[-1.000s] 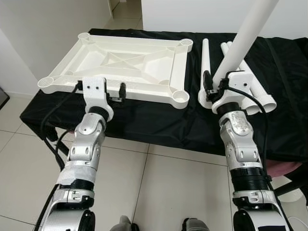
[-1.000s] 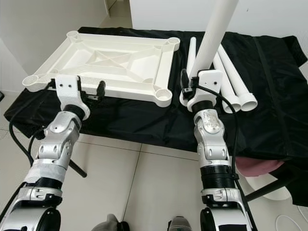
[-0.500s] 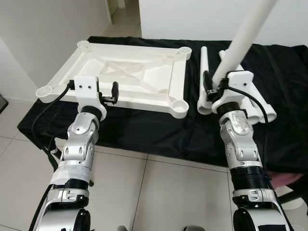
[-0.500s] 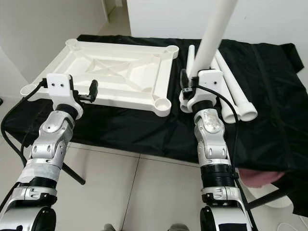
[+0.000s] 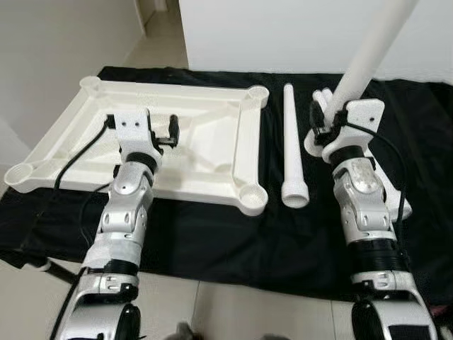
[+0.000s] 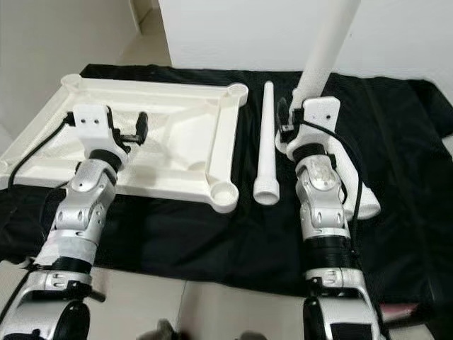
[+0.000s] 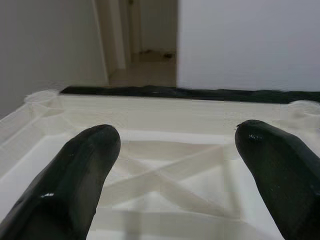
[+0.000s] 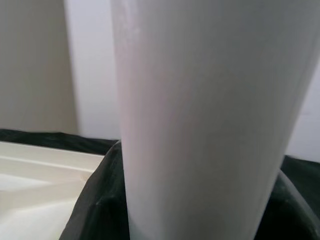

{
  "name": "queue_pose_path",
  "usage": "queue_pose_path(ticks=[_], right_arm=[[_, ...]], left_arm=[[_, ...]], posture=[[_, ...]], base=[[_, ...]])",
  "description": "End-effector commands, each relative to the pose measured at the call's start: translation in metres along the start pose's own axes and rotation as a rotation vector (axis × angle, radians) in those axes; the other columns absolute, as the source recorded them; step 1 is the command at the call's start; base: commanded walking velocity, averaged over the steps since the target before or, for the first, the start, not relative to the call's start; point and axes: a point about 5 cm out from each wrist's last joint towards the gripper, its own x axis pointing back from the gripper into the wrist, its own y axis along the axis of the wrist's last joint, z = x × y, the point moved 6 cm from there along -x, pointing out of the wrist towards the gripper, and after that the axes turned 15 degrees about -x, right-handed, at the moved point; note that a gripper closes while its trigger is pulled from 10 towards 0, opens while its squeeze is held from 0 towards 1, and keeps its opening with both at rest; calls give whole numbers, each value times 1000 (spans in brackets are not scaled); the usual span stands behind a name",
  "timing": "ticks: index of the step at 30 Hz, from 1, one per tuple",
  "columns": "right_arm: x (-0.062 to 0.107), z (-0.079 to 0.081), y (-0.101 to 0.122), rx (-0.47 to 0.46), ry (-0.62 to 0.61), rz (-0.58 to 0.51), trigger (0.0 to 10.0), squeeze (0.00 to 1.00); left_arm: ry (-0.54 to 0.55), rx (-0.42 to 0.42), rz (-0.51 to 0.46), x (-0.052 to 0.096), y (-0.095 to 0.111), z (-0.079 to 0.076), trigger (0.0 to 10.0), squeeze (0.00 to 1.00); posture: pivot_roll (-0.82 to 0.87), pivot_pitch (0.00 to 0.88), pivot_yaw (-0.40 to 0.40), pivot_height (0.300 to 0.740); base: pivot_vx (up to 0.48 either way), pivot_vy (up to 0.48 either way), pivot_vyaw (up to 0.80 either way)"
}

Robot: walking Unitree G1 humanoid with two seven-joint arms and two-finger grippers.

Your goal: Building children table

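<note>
Left eye view, setting: a table draped in a black cloth (image 5: 212, 241) carries the parts of a white plastic children's table.
Tabletop: the white tabletop (image 5: 212, 152) lies upside down on the cloth, ribbed underside up, with a round leg socket at each corner.
Sockets: the near right socket (image 5: 253, 198) and the far right socket (image 5: 257, 92) hold nothing; the left corner sockets also look vacant, though the far one is small in view.
Right end effector: the right end effector (image 5: 327, 122) is clamped around a white leg (image 5: 368, 53), held nearly upright and leaning away from the tabletop, above the cloth to the right of it.
Left end effector: the left end effector (image 7: 175, 165) hovers over the tabletop's underside with its fingers (image 7: 80, 170) spread apart, gripping nothing.
Spare legs: one loose leg (image 5: 290, 149) lies on the cloth just beside the tabletop's right edge; further legs lie under and behind the right arm, mostly hidden.
Progress: early, by my reading; no leg is seated in any socket.
Left to do: carry the held leg to a corner socket, fit it, then repeat for the others.
</note>
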Motion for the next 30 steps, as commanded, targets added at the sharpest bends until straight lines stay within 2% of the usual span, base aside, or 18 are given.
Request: queue_pose_path(ticks=[1,13,19,30], right_arm=[[2,-4,1,7,-5,-5,10000,0],[5,3,-5,11,43,27,10000,0],[8,7,-8,9,64,39,10000,0],[13,9,-16,0,64,60,10000,0]], left_arm=[[2,5,0,0,0,-2,10000,0],[-74,-41,10,10,-8,-1,10000,0],[-224,-88,0,23,-13,-20,10000,0],[-256,-103,27,28,-20,-25,10000,0]], posture=[[-106,79,72,740],[-107,81,75,740],[-97,77,73,740],[-87,75,84,740]], base=[[0,0,0],[0,0,0],[0,0,0],[0,0,0]])
